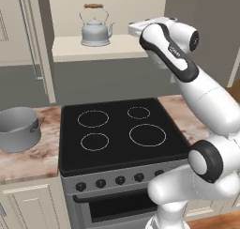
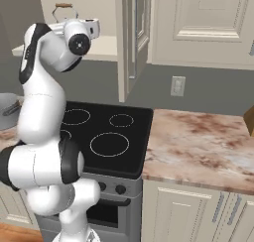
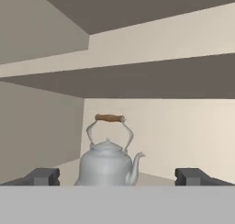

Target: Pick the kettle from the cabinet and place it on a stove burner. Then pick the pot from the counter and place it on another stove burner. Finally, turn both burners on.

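The small silvery kettle (image 1: 96, 32) with its brown-topped wire handle stands upright on the beige shelf of the open cabinet (image 1: 70, 50), spout to the right. In the hand view my gripper (image 3: 118, 177) is open. Its fingertips (image 3: 44, 176) stand wide to either side of the kettle (image 3: 108, 163), level with its body and still short of it. The arm partly hides the kettle (image 2: 63, 8) in the right base view. The wide grey pot (image 1: 18, 127) sits on the marble counter (image 1: 37, 160) left of the stove (image 1: 117, 129), whose black top carries nothing.
Several round knobs (image 1: 101, 182) line the stove's front panel above the oven door. A tall cream cupboard door with a bar handle (image 2: 133, 35) stands right of the recess. More counter (image 2: 198, 137) stretches to the stove's right, with an outlet (image 2: 177, 86) on the wall.
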### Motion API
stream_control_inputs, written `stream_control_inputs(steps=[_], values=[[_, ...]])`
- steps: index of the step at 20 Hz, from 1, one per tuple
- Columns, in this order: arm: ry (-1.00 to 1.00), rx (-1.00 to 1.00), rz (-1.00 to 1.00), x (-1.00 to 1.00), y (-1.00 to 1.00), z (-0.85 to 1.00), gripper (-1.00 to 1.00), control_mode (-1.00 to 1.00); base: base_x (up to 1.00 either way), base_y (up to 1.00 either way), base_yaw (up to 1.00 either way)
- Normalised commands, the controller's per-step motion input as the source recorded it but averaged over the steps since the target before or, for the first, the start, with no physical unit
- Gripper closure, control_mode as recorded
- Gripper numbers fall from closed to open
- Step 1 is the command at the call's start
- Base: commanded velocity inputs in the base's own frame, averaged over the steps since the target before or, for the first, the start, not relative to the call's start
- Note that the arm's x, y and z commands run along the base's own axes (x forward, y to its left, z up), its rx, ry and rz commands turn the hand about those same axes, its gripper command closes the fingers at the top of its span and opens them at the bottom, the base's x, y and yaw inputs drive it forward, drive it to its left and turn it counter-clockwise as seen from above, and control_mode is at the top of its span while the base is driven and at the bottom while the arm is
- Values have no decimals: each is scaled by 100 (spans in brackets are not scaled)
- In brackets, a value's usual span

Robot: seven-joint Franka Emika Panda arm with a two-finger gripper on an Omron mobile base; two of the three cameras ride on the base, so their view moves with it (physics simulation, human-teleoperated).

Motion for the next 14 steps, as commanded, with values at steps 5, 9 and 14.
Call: stream_control_inputs(steps=[5, 9, 14], values=[[0, 4, 3, 43, 0, 0, -100, -100, 0, 0, 0], [0, 2, 2, 45, 0, 0, -100, -100, 0, 0, 0], [1, 2, 1, 44, 0, 0, -100, -100, 0, 0, 0]])
